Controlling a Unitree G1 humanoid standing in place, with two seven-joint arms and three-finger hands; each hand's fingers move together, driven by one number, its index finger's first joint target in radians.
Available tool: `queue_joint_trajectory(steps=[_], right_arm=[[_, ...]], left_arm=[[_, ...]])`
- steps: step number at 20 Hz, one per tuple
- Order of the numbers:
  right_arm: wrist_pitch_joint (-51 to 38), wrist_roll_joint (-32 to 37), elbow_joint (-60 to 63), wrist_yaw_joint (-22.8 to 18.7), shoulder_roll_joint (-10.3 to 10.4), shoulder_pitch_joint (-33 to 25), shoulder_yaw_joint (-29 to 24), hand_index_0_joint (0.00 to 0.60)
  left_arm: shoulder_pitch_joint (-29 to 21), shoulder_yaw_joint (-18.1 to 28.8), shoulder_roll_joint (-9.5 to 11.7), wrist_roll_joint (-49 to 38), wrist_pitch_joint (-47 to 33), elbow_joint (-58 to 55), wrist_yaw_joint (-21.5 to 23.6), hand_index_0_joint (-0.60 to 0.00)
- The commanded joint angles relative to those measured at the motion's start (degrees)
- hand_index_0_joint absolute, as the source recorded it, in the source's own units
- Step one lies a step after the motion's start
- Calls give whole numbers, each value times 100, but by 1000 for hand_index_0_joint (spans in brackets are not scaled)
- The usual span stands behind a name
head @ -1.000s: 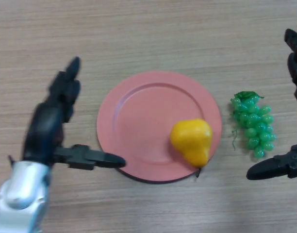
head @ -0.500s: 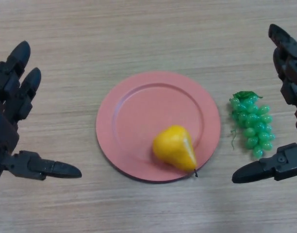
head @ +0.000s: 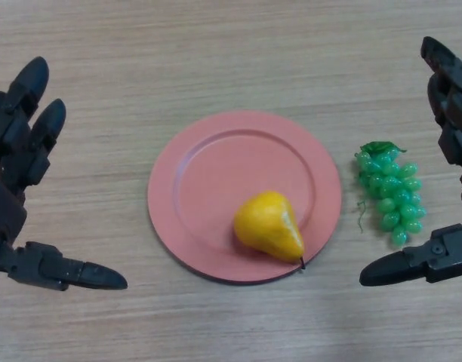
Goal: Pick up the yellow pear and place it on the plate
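Pear (head: 269, 225) lies near plate (head: 208, 162) edge, both hands (head: 16, 162) (head: 451, 136) spread wide, empty; a bump could roll it off.

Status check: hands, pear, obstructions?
Left hand and right hand open, holding nothing. Yellow pear lying on round pink plate. Green grape bunch beside plate, nothing obstructing.

The yellow pear (head: 269, 225) lies on its side on the pink plate (head: 216, 162), stem toward the near rim.
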Motion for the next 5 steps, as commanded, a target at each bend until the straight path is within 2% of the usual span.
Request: queue_joint_trajectory(steps=[1,2,5], right_arm=[[-476,165,-297,-110,-76,-232,-88,0],[-535,131,-262,-135,-63,-227,-45,0],[-542,-85,-230,-68,-76,-292,102,0]], left_arm=[[-145,524,187,-188,-469,-298,-74,0],[-175,597,193,-352,-357,-375,-6,0],[-291,700,293,-245,-665,-271,153,0]])
